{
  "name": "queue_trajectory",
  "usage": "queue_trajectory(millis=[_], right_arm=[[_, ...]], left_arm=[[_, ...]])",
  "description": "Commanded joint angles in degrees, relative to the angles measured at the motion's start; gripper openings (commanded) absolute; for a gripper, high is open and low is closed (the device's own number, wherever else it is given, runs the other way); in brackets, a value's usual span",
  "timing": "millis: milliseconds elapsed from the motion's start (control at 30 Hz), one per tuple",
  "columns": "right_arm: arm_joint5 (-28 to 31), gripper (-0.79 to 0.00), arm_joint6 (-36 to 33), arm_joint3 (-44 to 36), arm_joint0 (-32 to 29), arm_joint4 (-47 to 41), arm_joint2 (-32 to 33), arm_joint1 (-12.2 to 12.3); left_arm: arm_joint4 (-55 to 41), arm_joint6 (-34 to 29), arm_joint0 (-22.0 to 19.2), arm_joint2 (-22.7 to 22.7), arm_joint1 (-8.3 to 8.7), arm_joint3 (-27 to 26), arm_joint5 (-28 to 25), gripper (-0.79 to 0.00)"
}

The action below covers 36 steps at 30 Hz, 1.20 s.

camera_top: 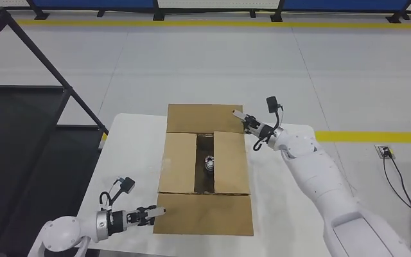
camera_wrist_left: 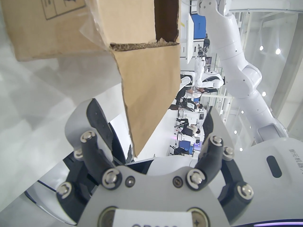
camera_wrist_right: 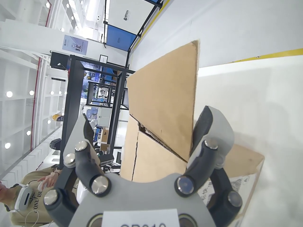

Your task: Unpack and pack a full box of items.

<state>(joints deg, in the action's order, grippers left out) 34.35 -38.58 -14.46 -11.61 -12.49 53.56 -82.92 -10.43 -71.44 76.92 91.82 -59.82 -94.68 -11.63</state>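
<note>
Nearest the lens, the left hand [camera_wrist_left: 153, 128] is seen spread wide, with nothing clamped. A corner of a cardboard flap [camera_wrist_left: 146, 79] is taken in between its fingers [camera_wrist_left: 95, 116], closer to one finger than the other; whether it is touched cannot be told. The box [camera_wrist_left: 47, 19] is found just beyond this hand, set on the table [camera_top: 128, 148].

The right hand [camera_wrist_right: 144, 131] is likewise held wide open, with nothing gripped. It is placed at the opposite flap [camera_wrist_right: 163, 100], whose edge is laid along the inner side of one finger [camera_wrist_right: 208, 124].

From above, these two flaps are seen folded outward, one toward each hand. Between the hands, the inner flaps [camera_top: 180, 160] are laid nearly flat over the opening, with a narrow gap left between them. Through that gap a small dark and silvery item [camera_top: 209, 164] is glimpsed inside the box, well apart from both hands.

The step in hand is judged to be the opening of the box for unpacking; nothing is seen taken out. For the next move, the inner flaps would need to be lifted at the gap and folded back, so that the item can be reached. A light touch is called for, since stiff cardboard may spring back over the opening.
</note>
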Motion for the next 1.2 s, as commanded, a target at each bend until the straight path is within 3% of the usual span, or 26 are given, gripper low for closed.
queue_trajectory(millis=[0,533,900,1167], right_arm=[[0.49,0.0,-0.39,0.18,0.1,-0.28,0.28,0.01],[5.65,0.0,-2.23,0.32,0.34,-2.84,3.85,1.49],[7.16,0.0,-11.89,-2.71,0.06,-6.78,6.87,3.13],[1.47,0.0,-2.52,-1.99,0.67,2.18,4.36,2.94]], left_arm=[[-0.95,0.39,0.01,-0.09,0.05,-0.17,-0.18,0.0],[-7.55,3.36,2.24,1.14,0.68,-4.77,-2.64,0.0],[-10.81,8.05,3.71,1.73,0.85,-8.16,-2.46,0.0],[-10.99,8.34,3.83,1.38,1.1,-8.56,-2.87,0.0]])
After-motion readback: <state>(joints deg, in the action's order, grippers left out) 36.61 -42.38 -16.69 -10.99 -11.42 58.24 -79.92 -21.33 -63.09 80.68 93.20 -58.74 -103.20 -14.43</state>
